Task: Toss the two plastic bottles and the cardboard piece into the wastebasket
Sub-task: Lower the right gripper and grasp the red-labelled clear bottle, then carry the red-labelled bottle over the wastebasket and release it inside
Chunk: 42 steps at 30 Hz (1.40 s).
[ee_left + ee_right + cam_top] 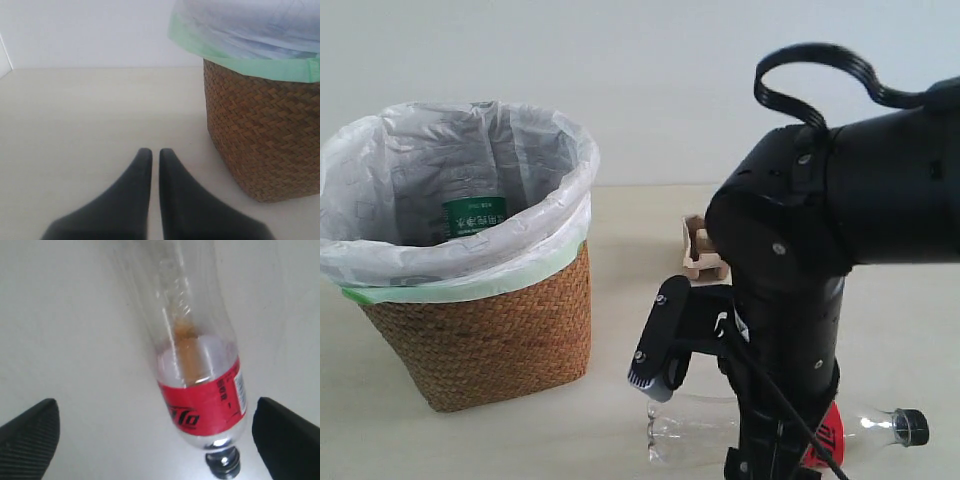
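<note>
Your right tool (156, 410) hangs wide open over the clear red-labelled, black-capped plastic bottle (695, 432)
It lies along the exterior frame's bottom, cap rightward, square across the gap

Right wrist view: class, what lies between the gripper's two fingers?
The red-label bottle, lying on the table. The spread fingers stand clear of it on either side. This shows in the right wrist view.

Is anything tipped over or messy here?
Yes: the red-label bottle lies flat on its side on the table, below the open right gripper. It looks empty and no spill shows. The wastebasket stands upright.
</note>
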### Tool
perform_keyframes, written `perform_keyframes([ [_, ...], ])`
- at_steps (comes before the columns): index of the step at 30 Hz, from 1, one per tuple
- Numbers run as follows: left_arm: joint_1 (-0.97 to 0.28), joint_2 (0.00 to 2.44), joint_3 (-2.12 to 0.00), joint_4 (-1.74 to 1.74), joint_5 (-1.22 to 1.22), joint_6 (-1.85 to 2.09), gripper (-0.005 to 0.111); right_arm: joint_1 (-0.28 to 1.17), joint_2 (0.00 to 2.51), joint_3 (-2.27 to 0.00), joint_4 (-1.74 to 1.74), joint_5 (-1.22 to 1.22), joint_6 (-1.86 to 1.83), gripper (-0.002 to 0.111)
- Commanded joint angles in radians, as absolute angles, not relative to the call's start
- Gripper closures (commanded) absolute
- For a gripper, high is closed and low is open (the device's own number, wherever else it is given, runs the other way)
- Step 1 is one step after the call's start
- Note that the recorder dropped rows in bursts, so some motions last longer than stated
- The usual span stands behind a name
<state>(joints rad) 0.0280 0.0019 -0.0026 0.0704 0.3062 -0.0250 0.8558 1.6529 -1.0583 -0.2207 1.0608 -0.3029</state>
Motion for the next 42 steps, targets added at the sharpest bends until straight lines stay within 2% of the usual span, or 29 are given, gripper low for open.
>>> perform_keyframes([
  [1,0.022,0.000,0.000,0.064,0.306,-0.025,0.102,0.857,1.652,-1.034,-0.298,0.928,-0.280,0.015],
  [17,0.022,0.000,0.000,0.064,0.306,-0.025,0.102,0.857,1.872,-1.034,-0.396,0.751,-0.179,0.017],
  [19,0.022,0.000,0.000,0.064,0.306,-0.025,0.102,0.857,1.882,-1.034,-0.400,0.740,-0.170,0.030],
  [21,0.022,0.000,0.000,0.064,0.306,-0.025,0.102,0.857,1.884,-1.034,-0.400,0.740,-0.170,0.050],
  [23,0.022,0.000,0.000,0.064,0.306,-0.025,0.102,0.857,1.886,-1.034,-0.402,0.774,-0.158,0.107],
  [27,0.022,0.000,0.000,0.064,0.306,-0.025,0.102,0.857,1.881,-1.040,-0.532,0.837,-0.034,0.108],
  [37,0.022,0.000,0.000,0.064,0.306,-0.025,0.102,0.857,1.626,-1.040,-1.440,1.221,0.789,0.108],
  [42,0.022,0.000,0.000,0.064,0.306,-0.025,0.102,0.785,1.468,-1.185,-1.429,1.221,0.831,0.108],
])
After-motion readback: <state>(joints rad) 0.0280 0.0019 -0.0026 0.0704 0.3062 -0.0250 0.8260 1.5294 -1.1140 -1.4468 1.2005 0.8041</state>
